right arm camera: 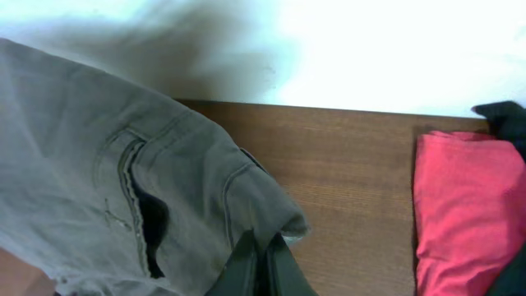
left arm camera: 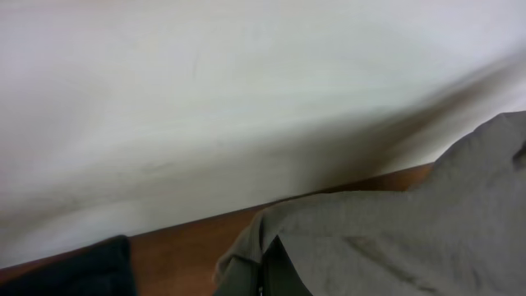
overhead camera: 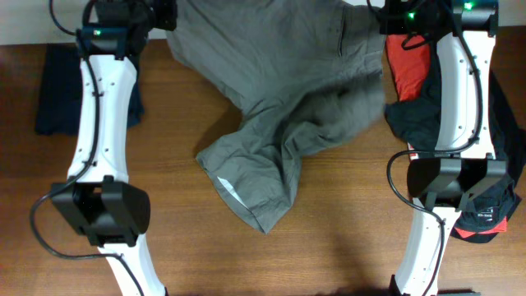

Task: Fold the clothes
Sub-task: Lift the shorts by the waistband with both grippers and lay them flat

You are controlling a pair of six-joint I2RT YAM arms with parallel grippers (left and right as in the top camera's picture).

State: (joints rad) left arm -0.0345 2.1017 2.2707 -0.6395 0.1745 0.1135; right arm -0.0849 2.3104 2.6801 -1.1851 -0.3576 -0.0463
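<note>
My right claw (right arm camera: 265, 265) is pinched tight on a folded edge of the grey garment (overhead camera: 279, 107). My left claw (left arm camera: 275, 279) is clamped on its other top corner. The cloth trails from 12 o'clock down to the middle of the table (overhead camera: 164, 189). A red garment (right arm camera: 464, 205) and a black garment (overhead camera: 419, 115) lie at 2 o'clock, and a navy garment (overhead camera: 53, 90) at 10 o'clock.

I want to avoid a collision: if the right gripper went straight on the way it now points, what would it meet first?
The grey garment pinched in the right gripper bunches just ahead; past that fold, bare table, then probably the white wall, though depth is unclear.
</note>
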